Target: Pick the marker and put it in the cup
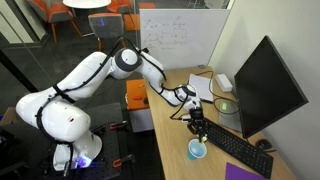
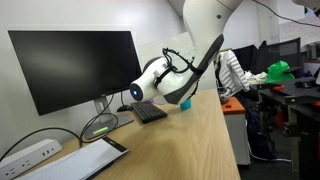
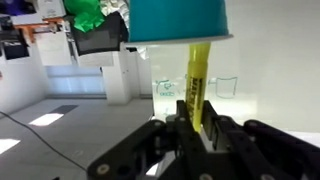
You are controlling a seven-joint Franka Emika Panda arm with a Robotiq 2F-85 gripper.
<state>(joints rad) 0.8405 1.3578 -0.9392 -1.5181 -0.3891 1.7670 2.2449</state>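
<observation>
The marker (image 3: 197,78) is a thin yellow stick held between my gripper's fingers (image 3: 197,125) in the wrist view, its tip reaching the rim of the light-blue cup (image 3: 178,20). The gripper is shut on the marker. In an exterior view the gripper (image 1: 198,128) hangs straight above the cup (image 1: 197,150), which stands near the desk's front edge. In an exterior view the cup (image 2: 185,103) shows just behind the wrist, and the marker is too small to make out.
A black monitor (image 1: 265,85) (image 2: 75,65) stands on the wooden desk (image 2: 190,140), with a black keyboard (image 1: 240,152) (image 2: 150,112) beside the cup. A greenish sticker lies on the monitor's foot. A white power strip (image 2: 25,155) and a tablet (image 2: 85,158) lie further along.
</observation>
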